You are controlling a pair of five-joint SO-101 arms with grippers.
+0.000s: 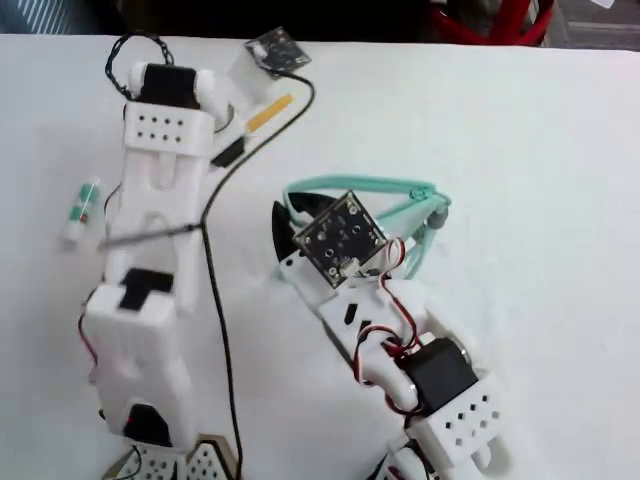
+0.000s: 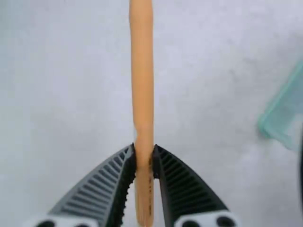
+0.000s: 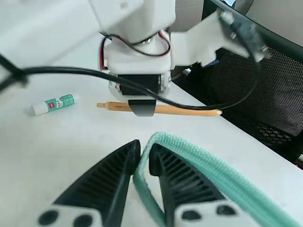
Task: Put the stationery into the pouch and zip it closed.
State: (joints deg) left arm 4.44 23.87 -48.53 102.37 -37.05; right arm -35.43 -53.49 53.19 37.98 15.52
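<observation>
An orange pen (image 2: 142,85) is clamped in my left gripper (image 2: 143,152), which is shut on it above the white table. From above, the pen (image 1: 270,112) sticks out of that gripper (image 1: 236,148) near the table's far edge. The teal pouch (image 1: 350,183) lies mid-table, partly hidden under my right arm. My right gripper (image 3: 144,158) is shut on the pouch's corded rim (image 3: 199,163) at its left end. A white glue stick (image 1: 80,208) with a green label lies on the table at the far left, also the glue stick (image 3: 54,103) beyond the pen (image 3: 184,110).
A black cable (image 1: 215,290) runs from the left arm's wrist camera down across the table between the arms. A corner of the pouch (image 2: 284,118) lies close beside the left gripper. A black mesh chair (image 3: 265,90) stands past the table's edge.
</observation>
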